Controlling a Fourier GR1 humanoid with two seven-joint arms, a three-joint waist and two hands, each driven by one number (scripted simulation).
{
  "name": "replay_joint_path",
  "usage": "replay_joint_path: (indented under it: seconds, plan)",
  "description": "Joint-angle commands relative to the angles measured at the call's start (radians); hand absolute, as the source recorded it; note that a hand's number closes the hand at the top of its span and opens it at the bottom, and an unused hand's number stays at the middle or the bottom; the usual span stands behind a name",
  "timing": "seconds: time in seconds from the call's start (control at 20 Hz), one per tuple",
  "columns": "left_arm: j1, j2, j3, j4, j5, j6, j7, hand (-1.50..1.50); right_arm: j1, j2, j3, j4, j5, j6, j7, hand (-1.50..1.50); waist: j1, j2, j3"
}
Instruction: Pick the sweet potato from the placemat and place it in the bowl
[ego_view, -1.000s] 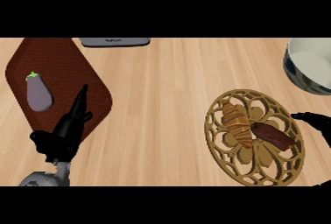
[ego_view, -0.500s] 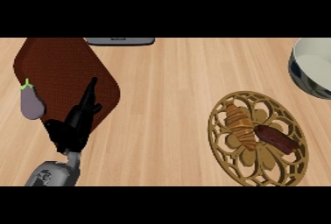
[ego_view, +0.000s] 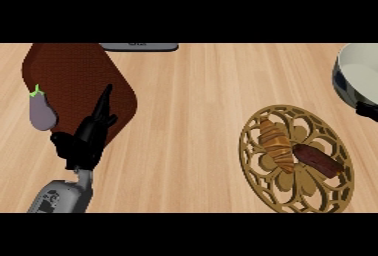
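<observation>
Because the left hand (ego_view: 87, 137) hovers over the brown mat (ego_view: 74, 75) with straight fingers pressed together, near the eggplant (ego_view: 42, 111), it could pick the wrong thing. The sweet potato (ego_view: 317, 160) lies far away on the round gold placemat (ego_view: 258, 170), touching the croissant (ego_view: 275, 144). The bowl (ego_view: 359, 75) sits beyond it. Only a dark tip of the right hand (ego_view: 368, 111) shows; I cannot tell its shape. The counter (ego_view: 192, 100) is light wood, with a grey thing (ego_view: 139, 46) at its far edge.
</observation>
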Motion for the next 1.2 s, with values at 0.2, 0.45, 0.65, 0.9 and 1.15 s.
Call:
replay_joint_path:
  seconds: [0.2, 0.45, 0.65, 0.9, 1.15]
  plan:
    - [-0.01, -0.03, 0.022, -0.002, -0.026, -0.007, 0.016, 0.0, 0.01, 0.024, 0.05, 0.109, 0.195, 0.079, -0.18, -1.5, -0.005, 0.0, 0.0]
    - [-0.01, -0.049, 0.018, 0.029, -0.053, -0.004, -0.008, 0.0, -0.055, 0.008, 0.057, 0.209, 0.176, 0.116, -0.251, -1.5, -0.001, 0.001, 0.0]
    - [0.035, -0.05, 0.014, 0.01, -0.054, -0.011, -0.016, 0.0, -0.022, 0.038, 0.09, 0.14, 0.12, 0.107, -0.221, -1.5, -0.007, -0.001, 0.0]
    - [0.001, -0.028, 0.054, 0.007, -0.031, -0.038, 0.021, 0.0, -0.055, 0.019, 0.098, 0.248, 0.081, 0.148, -0.269, -1.5, 0.002, 0.002, 0.001]
    - [-0.013, -0.062, 0.021, 0.025, -0.086, -0.005, 0.02, 0.0, -0.091, 0.045, 0.151, 0.262, 0.046, 0.159, -0.2, -1.5, 0.002, 0.002, 0.0]
